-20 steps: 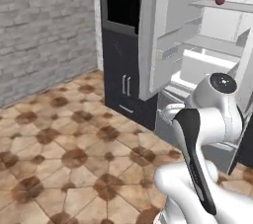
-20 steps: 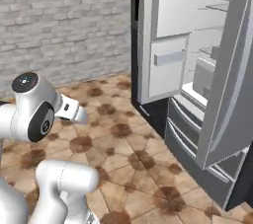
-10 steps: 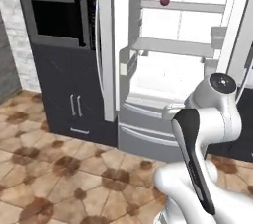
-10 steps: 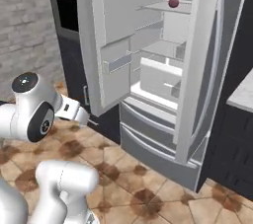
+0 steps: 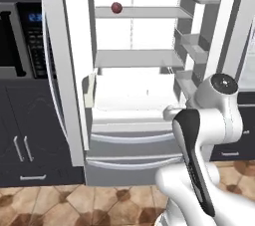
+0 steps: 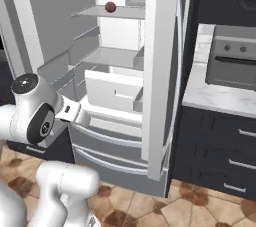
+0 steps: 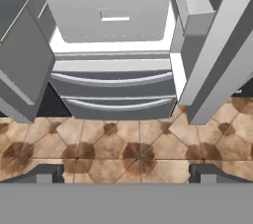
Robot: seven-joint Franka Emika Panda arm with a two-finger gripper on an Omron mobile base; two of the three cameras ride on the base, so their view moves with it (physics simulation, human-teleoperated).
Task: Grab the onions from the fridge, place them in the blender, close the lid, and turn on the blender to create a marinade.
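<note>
The fridge (image 5: 139,58) stands straight ahead with both doors swung open, white shelves and door bins showing. One onion (image 5: 116,7), a small dark red bulb, rests on the upper shelf; it is the same onion (image 6: 110,7) seen from the right. My arm is folded low in front of the fridge (image 6: 161,46). In the hand view my gripper (image 7: 126,172) is open and holds nothing, well above the tiled floor, facing the white drawer (image 7: 111,16) and the grey lower drawers (image 7: 113,87). The blender and the lid are out of view.
A black microwave (image 5: 22,41) sits over dark cabinets (image 5: 25,145) left of the fridge. To the right is a marble counter (image 6: 220,98) with a grey appliance (image 6: 235,63) on it and dark drawers (image 6: 220,146) below. The open right door (image 7: 217,55) juts toward me.
The whole picture has shifted: the base has swung round and closed in on the fridge, which now stands centred and larger. The arm keeps its folded pose and the gripper stays open.
</note>
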